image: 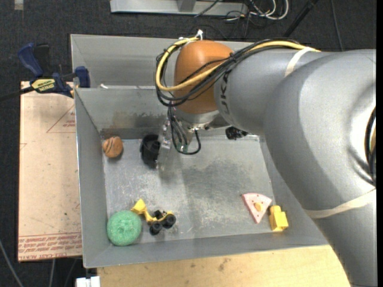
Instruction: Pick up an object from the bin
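Gripper (pixel 164 143) sits low in the bin's (pixel 215 184) far left, just right of a black lump (pixel 149 150), maybe touching it. I can't tell if the gripper's spread or closed. Brown ball (pixel 112 146) lies just left of the lump. Lump looks small, light, probably rigid and rounded, so it could roll or slip; I'd pinch across its middle. Green ball (pixel 124 228) and toy (pixel 155 217) near left, pink wedge (pixel 256 206) and yellow block (pixel 278 218) near right, well apart.

Marking, one: partial dark lettering, apparently "KU", on the grey arm (pixel 281 106) beside its orange cover (pixel 200 70); remainder hidden.
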Controlling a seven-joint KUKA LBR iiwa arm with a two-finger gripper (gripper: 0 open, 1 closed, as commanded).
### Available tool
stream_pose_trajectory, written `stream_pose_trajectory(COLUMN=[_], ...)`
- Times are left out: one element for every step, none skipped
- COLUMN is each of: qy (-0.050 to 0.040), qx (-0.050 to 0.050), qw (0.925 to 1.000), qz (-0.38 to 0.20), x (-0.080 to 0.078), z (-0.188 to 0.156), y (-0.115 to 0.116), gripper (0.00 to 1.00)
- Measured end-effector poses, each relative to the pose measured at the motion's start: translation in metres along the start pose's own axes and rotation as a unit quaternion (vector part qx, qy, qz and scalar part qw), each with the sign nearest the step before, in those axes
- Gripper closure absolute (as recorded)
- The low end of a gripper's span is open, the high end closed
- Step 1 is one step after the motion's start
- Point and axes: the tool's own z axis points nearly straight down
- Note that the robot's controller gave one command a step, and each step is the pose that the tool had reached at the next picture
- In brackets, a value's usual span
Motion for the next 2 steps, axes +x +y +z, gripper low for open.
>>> stream_pose_trajectory(qy=[0.0040,0.0088], qx=[0.002,0.005], qw=[1.0000,1.0000], qz=[0.000,0.000], x=[0.001,0.003], z=[-0.008,-0.023], y=[-0.001,-0.001], gripper=[1.00,1.00])
